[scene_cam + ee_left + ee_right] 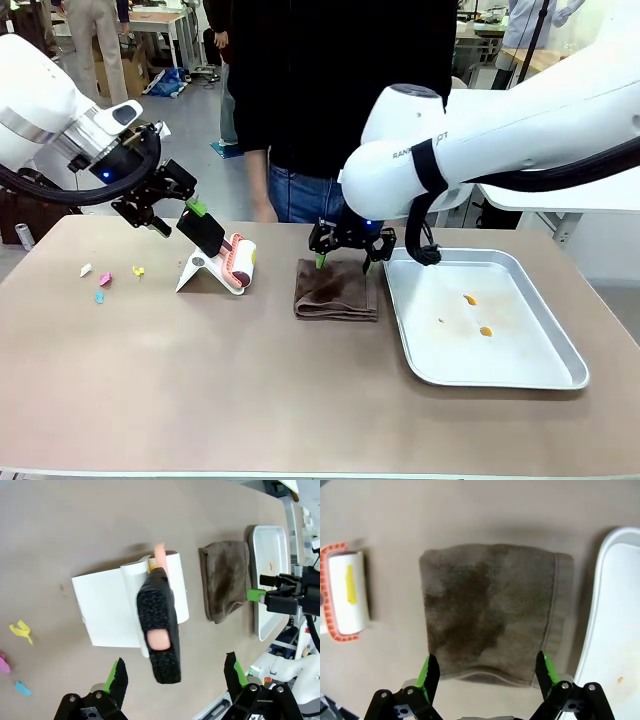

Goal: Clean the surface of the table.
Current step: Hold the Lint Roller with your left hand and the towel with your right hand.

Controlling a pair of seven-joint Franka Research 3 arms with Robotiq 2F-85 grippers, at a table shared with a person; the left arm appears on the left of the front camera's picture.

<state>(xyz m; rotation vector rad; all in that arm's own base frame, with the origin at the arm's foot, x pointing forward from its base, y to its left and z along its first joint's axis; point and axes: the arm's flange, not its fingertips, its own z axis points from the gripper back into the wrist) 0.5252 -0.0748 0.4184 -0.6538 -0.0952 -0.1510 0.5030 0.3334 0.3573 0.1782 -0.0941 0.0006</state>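
Across the beige table [250,390] beneath us, we judge this the reaching step: our right end effector [486,660] hangs spread above the brown cloth [336,290], our left end effector [175,662] spread over the lint roller [159,625]; next, each must lower and pinch squarely

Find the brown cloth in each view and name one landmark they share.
Front view: cloth at centre, just left of the metal tray.
Left wrist view: cloth upper right, between lint roller and tray.
Right wrist view: cloth at centre, ahead of the open right gripper.
Shared landmark: the tray along the cloth's side.
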